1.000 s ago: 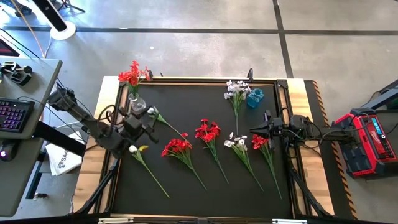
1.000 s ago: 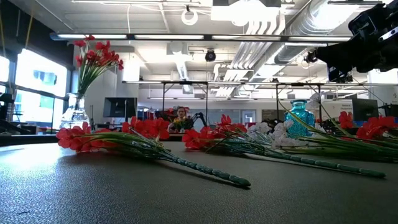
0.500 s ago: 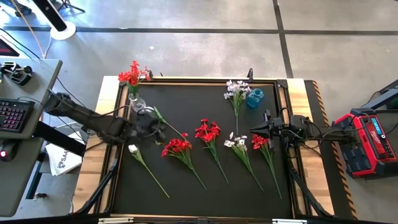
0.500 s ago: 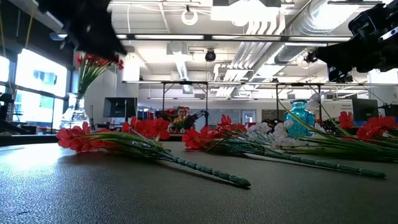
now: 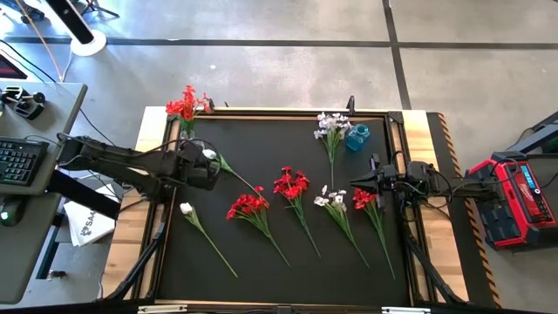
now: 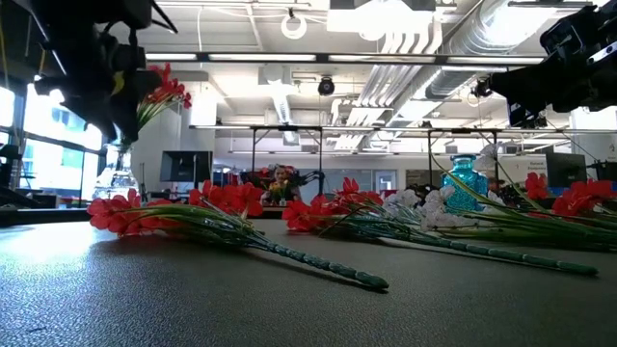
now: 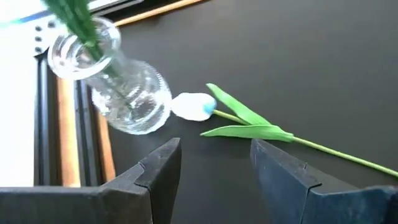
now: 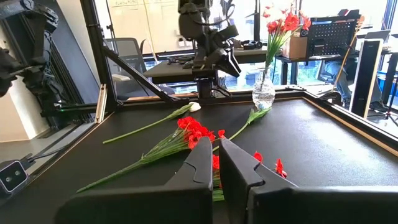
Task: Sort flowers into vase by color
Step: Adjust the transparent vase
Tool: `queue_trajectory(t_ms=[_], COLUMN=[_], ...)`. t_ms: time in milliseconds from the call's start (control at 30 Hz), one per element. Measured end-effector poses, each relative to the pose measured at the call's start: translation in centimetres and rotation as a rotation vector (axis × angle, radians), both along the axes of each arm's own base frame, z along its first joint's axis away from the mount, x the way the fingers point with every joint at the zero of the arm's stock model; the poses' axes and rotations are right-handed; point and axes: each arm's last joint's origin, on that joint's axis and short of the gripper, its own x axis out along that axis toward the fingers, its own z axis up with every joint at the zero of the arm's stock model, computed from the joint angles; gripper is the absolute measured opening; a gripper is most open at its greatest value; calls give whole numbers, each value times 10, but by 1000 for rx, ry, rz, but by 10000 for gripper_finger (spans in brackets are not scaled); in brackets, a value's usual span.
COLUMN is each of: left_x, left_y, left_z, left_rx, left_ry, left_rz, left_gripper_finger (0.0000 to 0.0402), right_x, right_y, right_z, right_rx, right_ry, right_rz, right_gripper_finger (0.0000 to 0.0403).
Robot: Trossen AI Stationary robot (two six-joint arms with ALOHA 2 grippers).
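Note:
A clear glass vase (image 5: pixel 191 145) with red flowers (image 5: pixel 185 105) in it stands at the mat's far left. Beside it lies a white-bud flower (image 7: pixel 194 106), its green stem (image 5: pixel 244 179) running toward the middle. My left gripper (image 7: pixel 214 167) hovers open just above and short of that bud, tipped downward, touching nothing. Loose red sprays (image 5: pixel 248 205) (image 5: pixel 290 183) (image 5: pixel 364 199) and white sprays (image 5: pixel 331 199) (image 5: pixel 331 125) lie flat on the mat. Another white flower (image 5: pixel 186 209) lies near the front left. My right gripper (image 8: pixel 217 163) waits shut at the right (image 5: pixel 356 183).
A small blue vase (image 5: pixel 357 137) stands at the far right of the black mat (image 5: pixel 261 139), next to a white spray. A raised wooden frame (image 5: pixel 155 131) borders the mat. A desk with a keyboard (image 5: pixel 17 161) stands off the table's left.
My left gripper has swung toward the clear vase and the white-bud flower and come down, tipping from nearly level to slanting downward and rolling about its wrist. Its fingers stay open. The flowers lie where they were.

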Motion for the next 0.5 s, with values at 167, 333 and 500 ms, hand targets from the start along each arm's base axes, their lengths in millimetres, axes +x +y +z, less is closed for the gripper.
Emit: queue_trajectory(t_ms=[167,333,500], left_x=[-1,-4,-6], left_y=[10,17,19], left_z=[0,0,-1], left_rx=[3,-1,-21], left_ry=[20,43,56], left_rz=[45,92,106], left_gripper_finger=[182,189,232], right_x=[0,0,0], right_y=[0,0,0], right_z=[0,0,0], right_rx=[0,0,0], right_ry=[0,0,0], right_rz=[0,0,0], right_gripper_finger=[0,0,0])
